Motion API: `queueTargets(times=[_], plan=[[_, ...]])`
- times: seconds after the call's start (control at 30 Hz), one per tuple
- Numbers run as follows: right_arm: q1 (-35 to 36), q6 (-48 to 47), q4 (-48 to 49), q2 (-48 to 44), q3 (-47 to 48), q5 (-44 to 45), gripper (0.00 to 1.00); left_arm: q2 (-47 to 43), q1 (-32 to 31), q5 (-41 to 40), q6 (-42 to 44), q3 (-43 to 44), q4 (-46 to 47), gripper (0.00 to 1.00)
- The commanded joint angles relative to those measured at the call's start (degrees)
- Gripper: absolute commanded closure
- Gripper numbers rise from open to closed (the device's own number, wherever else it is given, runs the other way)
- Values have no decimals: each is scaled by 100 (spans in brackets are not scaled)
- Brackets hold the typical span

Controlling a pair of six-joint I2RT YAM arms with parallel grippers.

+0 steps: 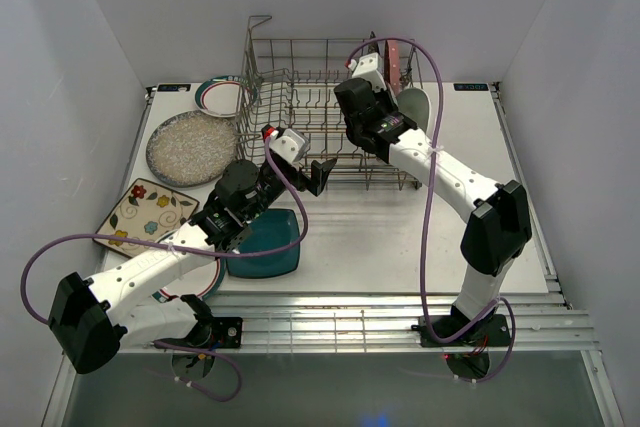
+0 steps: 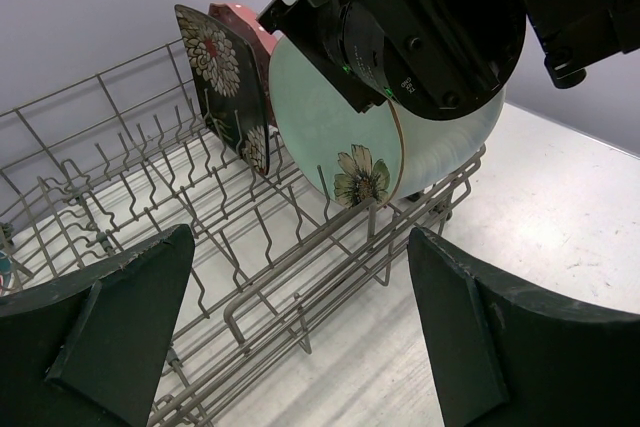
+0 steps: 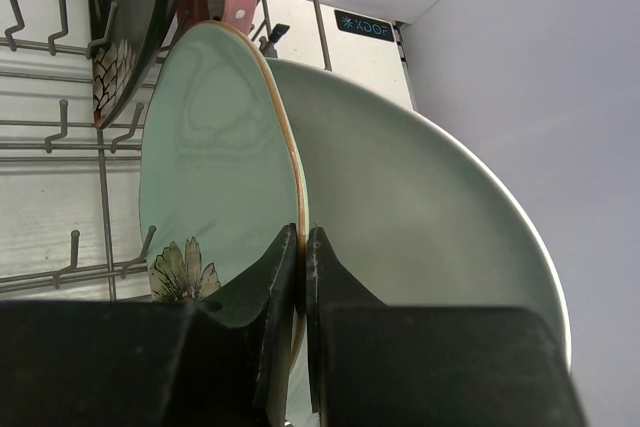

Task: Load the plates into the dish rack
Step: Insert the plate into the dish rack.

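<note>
Right hand (image 3: 303, 247), pressed together on the gilt rim of the mint round ceramic plate (image 3: 210, 167). The plate stands upright in the grey wire dish rack (image 1: 300, 97), beside the black floral square plate (image 2: 225, 77) and leaning close to a larger pale plate (image 3: 430, 217). Left hand (image 1: 320, 172), spread and empty, hangs at the rack's near rail. The teal square plate (image 1: 270, 247) waits on the white worktop (image 1: 400, 237).

Likely hazard: if the lower rim is not seated between tines, release could let the plate tip onto its neighbour or slide. Withdrawing fingers could also drag it.

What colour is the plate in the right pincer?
Mint green plate, one flower near its rim; left wrist view.
</note>
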Motion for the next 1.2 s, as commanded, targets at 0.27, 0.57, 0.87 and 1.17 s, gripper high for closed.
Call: queueTargets(times=[0.27,0.57,0.87,1.17], plan=[[-107,250,512,53,56,265,92,-108,25,91,7,-18,59,2],[-160,381,512,79,-85,220,92,-99,25,118,7,-9,42,2],[-213,452,503,132,-120,168,92,-108,25,127,7,-18,33,2],[-283,637,460,167,-190,36,92,-108,25,144,15,-9,33,2]])
